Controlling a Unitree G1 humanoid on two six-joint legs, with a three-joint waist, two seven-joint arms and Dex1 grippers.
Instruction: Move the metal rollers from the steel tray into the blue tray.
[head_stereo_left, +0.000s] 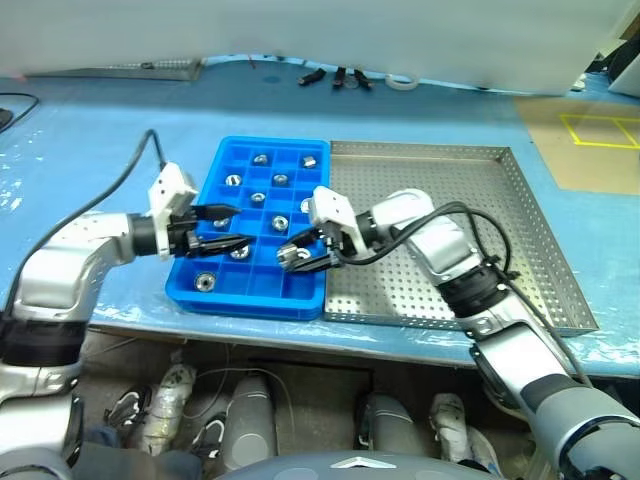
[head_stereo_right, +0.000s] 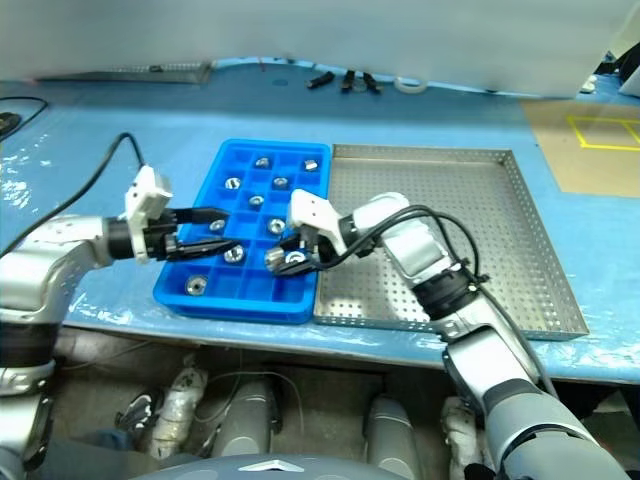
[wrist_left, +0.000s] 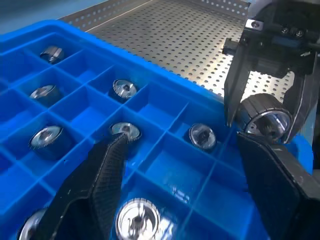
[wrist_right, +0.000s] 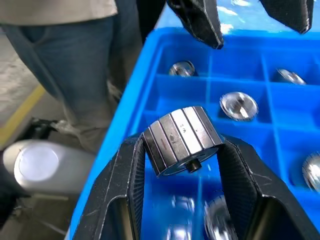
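The blue tray (head_stereo_left: 250, 300) lies left of the steel tray (head_stereo_left: 500, 200), rim to rim. Several metal rollers (head_stereo_left: 261, 158) sit one to a compartment in the blue tray. My right gripper (head_stereo_left: 298, 258) hangs over the blue tray's near right corner. It is shut on one metal roller (wrist_right: 180, 132), a ridged silver cylinder clamped across its sides between both fingers. My left gripper (head_stereo_left: 240, 226) hovers over the blue tray's near left part, open and holding nothing. Its tips point toward the right gripper, a short gap away. In the left wrist view the held roller (wrist_left: 265, 120) shows just beyond my open fingers (wrist_left: 100, 185).
Small tools (head_stereo_left: 340, 77) and a tape roll (head_stereo_left: 402, 80) lie at the table's far edge. A yellow-marked board (head_stereo_left: 600, 130) sits at the far right. A black cable (head_stereo_left: 130, 170) trails from my left wrist. A person's legs in jeans (wrist_right: 65, 50) stand beside the table.
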